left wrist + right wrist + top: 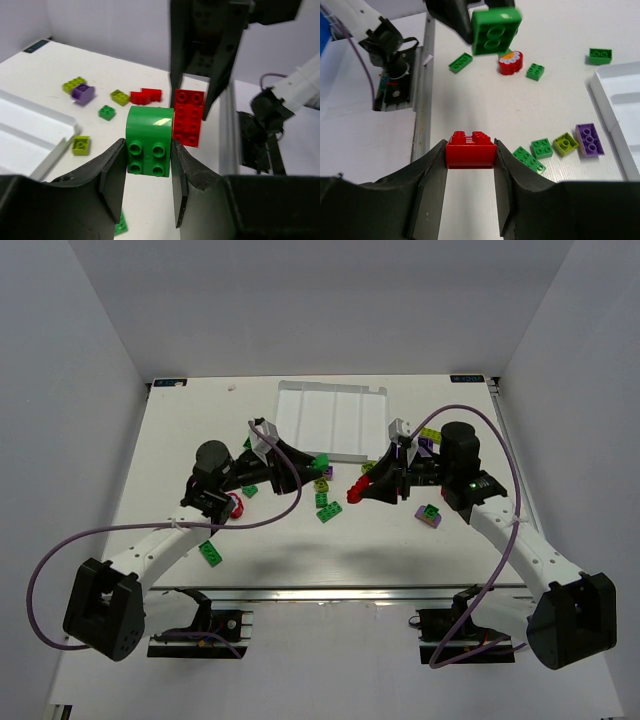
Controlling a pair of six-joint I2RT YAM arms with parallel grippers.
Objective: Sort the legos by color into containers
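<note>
Surface [190, 430]: white, with the tray at the far middle and bricks scattered nearer to me.
Tray [300, 420]: flat and white. Its four compartments run near to far, side by side, and I see nothing in any of them.
Left fingers [112, 175]: closed narrow on the green brick, one on each flank, with the studs facing my wrist camera.
Right fingers [432, 180]: clamped on the red brick the same way, on its two long sides.
Green brick [148, 142]: held just at the tray's near edge, near its middle. It doesn't touch the rim.
Red brick [470, 150]: held near and right of the green one, a little further from the tray.
Loose bricks [328, 512]: green, yellow-green and purple ones lie between the two hands and out to either side.
Key relation: the tray lies straight to the far side of both held bricks, and the left fingers are nearer. I judge the green one goes in first, with a short push far and left along a compartment.
</note>
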